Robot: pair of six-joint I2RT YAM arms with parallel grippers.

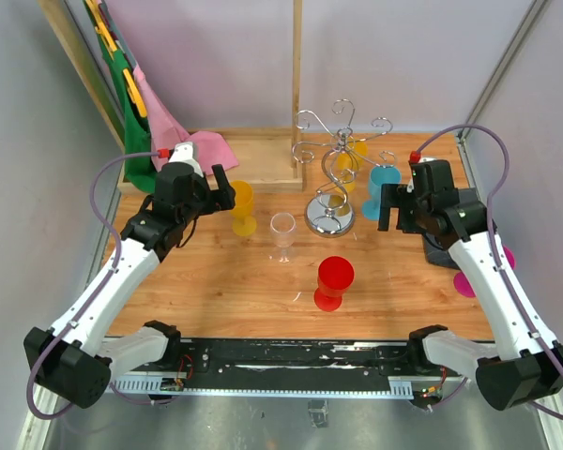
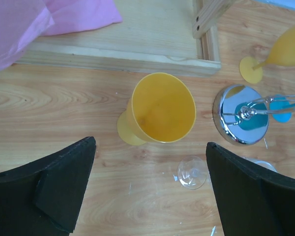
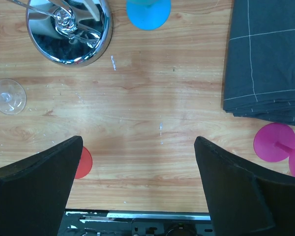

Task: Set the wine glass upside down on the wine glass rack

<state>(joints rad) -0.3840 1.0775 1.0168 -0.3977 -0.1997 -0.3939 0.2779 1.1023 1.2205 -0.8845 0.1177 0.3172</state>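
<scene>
Hovering left claw seemingly frames yellow wine glass.

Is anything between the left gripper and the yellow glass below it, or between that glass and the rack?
Nothing visible sits between the open left gripper and the yellow glass. Toward the rack, a clear glass stands just off the direct line, on the near side.

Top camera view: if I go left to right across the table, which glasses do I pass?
Yellow glass → clear glass → red glass → blue glass → pink glass. I skipped the second yellow glass because it overlaps the rack.
</scene>
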